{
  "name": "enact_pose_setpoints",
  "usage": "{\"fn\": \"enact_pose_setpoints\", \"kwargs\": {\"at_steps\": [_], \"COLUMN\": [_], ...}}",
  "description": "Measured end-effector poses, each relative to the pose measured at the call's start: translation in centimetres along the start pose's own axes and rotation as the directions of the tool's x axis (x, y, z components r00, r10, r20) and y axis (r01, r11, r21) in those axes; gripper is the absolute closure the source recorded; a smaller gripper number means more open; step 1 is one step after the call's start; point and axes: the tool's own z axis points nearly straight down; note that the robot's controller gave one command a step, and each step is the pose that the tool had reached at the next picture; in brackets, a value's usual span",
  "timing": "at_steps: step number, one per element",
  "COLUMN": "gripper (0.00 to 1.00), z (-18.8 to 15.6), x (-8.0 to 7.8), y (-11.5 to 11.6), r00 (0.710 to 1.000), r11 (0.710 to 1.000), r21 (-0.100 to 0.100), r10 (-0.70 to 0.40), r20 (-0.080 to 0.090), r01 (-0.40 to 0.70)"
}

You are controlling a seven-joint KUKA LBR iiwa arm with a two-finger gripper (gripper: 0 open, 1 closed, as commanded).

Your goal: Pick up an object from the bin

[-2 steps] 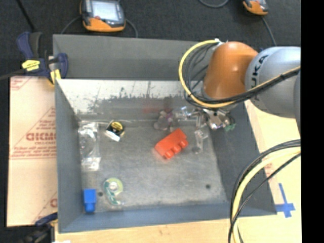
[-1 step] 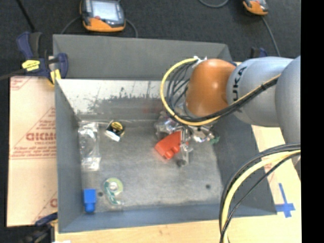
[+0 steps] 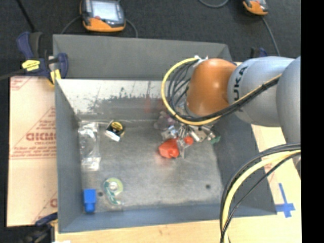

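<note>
Pincer (image 3: pixel 178 135) low at frame centre, against a rounded red lump (image 3: pixel 168 149) on the scuffed grey metal bin (image 3: pixel 152 181) floor. Open or clamped: cannot tell.

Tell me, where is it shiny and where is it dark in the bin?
In the camera view the bin's back wall is brightest, pale and streaky; the orange wrist cover has a soft shine; the clear plastic bag glints a little; the floor looks darker under the arm, by the red lump.
</note>
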Motion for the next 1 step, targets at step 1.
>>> {"fn": "enact_pose_setpoints", "kwargs": {"at_steps": [1], "gripper": [1.0], "z": [-14.51], "x": [5.12], "y": [-2.32], "r00": [0.999], "r11": [0.999], "r21": [0.007], "r10": [-0.036], "r20": [0.006], "r01": [0.036]}}
